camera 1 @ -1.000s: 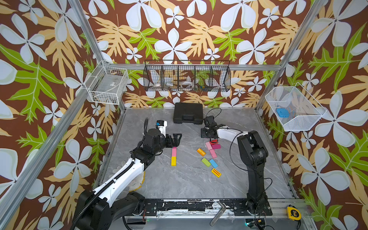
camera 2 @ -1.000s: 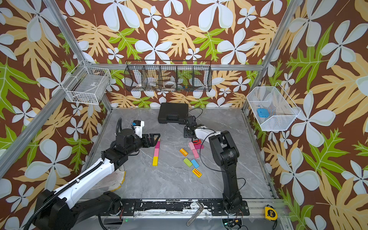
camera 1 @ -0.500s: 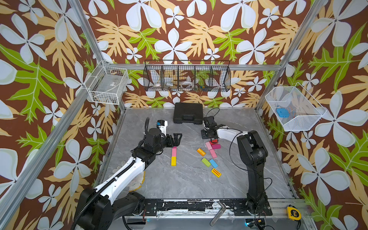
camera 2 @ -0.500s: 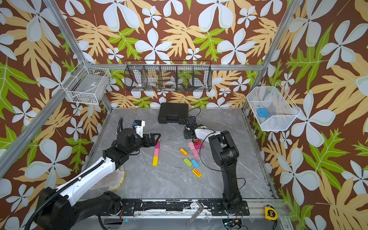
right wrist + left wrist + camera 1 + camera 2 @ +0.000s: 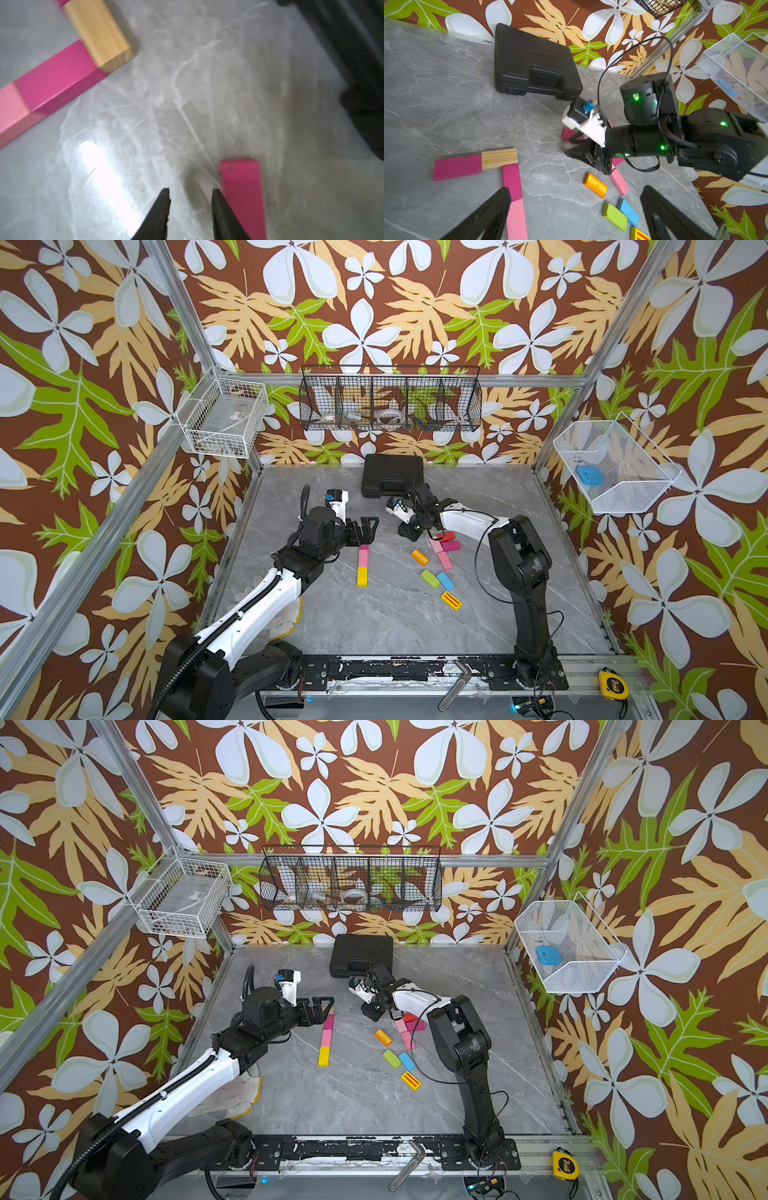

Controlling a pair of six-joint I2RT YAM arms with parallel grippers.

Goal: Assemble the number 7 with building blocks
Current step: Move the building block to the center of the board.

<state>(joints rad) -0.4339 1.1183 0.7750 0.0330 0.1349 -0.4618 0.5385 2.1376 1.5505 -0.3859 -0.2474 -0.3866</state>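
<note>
Beside my right hand (image 5: 190, 190) | magenta block (image 5: 242, 193) lies just outside one finger, maybe touching | fingers narrowed to a slit, nothing between | left hand (image 5: 367, 529) spread wide

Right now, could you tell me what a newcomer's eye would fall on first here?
The loud leaf-and-flower wallpaper on the walls strikes first. On the grey table, a partly built 7 of magenta, wood, pink and yellow blocks lies by the open left gripper, and loose coloured blocks lie scattered beside the right arm.
</note>
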